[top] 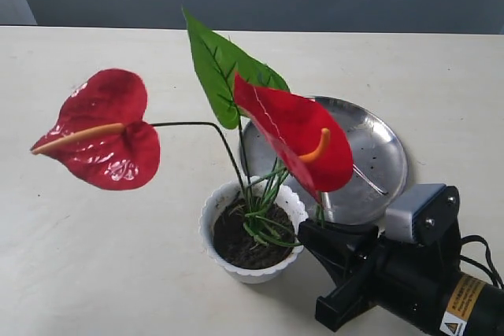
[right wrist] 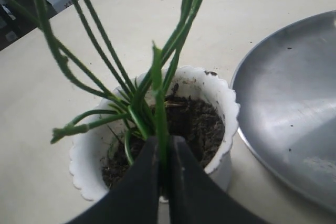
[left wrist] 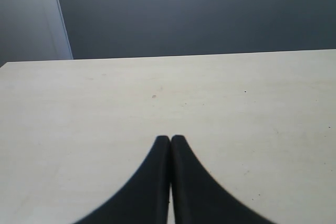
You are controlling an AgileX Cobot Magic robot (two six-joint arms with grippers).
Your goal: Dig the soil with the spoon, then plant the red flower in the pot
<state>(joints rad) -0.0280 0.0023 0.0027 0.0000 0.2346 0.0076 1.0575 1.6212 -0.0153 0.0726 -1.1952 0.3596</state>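
Starting with the exterior view, how far along would you say this is? (Ana)

Nearly done, I'd judge. The red flower (top: 295, 131) stands upright in the pot (top: 211, 222), its stems going down into the soil (top: 232, 243). The spoon (top: 370, 180) lies on the steel plate (top: 382, 143) behind, partly hidden by a bloom, so the digging looks finished. The right gripper (top: 309, 230) sits just beside the pot's rim, in front of the plate. What seems left is letting go and drawing back. (Ben)

Can you tell there what it has hold of? (Ana)

Just about. The tips show below a bloom, with a green stem going down between them. And the left gripper (left wrist: 170, 139) is nowhere in that view. (Ben)

The left wrist view, then? (Ana)

It shows the left gripper with its two fingers pressed together, nothing between them, over bare table (left wrist: 157, 87). None of the task's things appear. (Ben)

And the right wrist view? (Ana)

That settles it: the jaws are closed on one thin green stem (right wrist: 157, 93) of the red flower, just outside the scalloped rim. It also shows the earth's crumbly surface close up. The blooms, though, are out of its frame. (Ben)
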